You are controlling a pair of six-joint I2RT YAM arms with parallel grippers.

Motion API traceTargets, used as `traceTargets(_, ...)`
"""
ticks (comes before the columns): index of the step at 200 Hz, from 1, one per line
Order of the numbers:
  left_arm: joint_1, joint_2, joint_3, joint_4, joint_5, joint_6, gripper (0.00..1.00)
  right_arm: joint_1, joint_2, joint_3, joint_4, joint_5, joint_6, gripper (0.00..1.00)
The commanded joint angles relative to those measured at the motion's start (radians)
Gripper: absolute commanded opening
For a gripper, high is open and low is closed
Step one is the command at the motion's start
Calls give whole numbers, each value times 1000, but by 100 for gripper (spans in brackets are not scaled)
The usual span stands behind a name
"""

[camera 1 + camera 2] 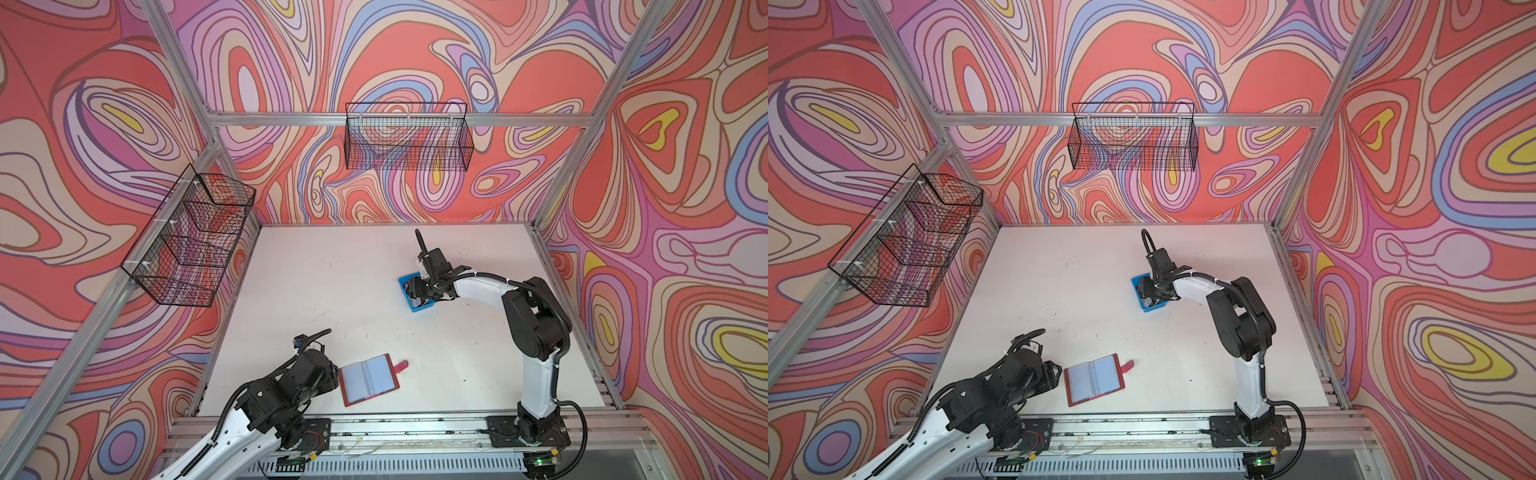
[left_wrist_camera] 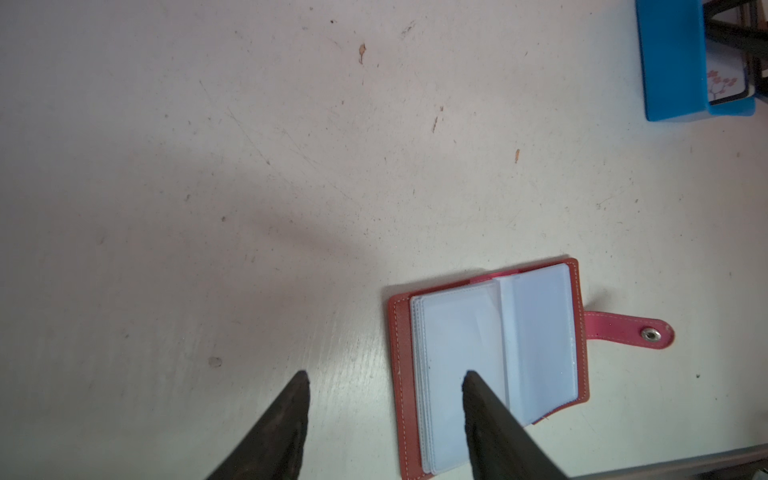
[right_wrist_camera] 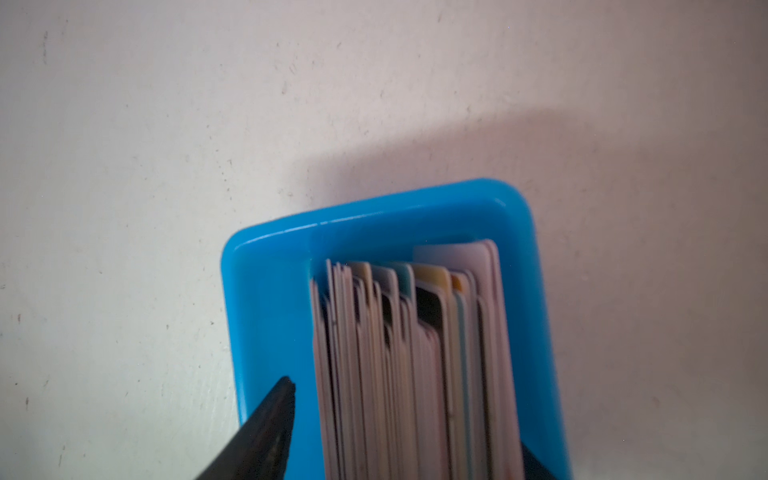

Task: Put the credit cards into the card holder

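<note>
The card holder (image 1: 368,379) (image 1: 1094,379) lies open near the table's front, a red booklet with clear sleeve pages (image 2: 536,328) up and its snap tab (image 2: 627,330) spread to the side. My left gripper (image 2: 386,376) (image 1: 333,375) is open at the holder's left edge. One of its fingertips (image 2: 471,380) is over the left page and the other over bare table. The credit cards (image 3: 407,353) (image 2: 725,83) stand on edge as a stack in a blue tray (image 3: 266,299) (image 1: 420,308) (image 1: 1152,308). My right gripper (image 3: 409,415) (image 1: 415,297) is open and straddles the stack. One finger (image 3: 282,399) stands clear of it, the other is mostly hidden.
A black wire basket (image 1: 407,137) hangs on the back wall and a tiered one (image 1: 191,237) on the left wall. An aluminium rail (image 1: 415,428) carrying both arm bases runs along the table's front edge. Frame posts stand at the table's corners.
</note>
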Motion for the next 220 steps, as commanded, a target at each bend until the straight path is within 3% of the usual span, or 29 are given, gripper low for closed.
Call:
traceTargets(1,-4,-6,-15,4,-6,1,61,-5,-51,-15,24,-1,-14,63)
traceTargets(70,-4,-6,-15,5,-3,2,61,-11,-73,-25,14,21,-13,63)
traceTargets(220,-4,-6,-17,7,1,1,61,-13,-95,-19,-66,228,-7,67)
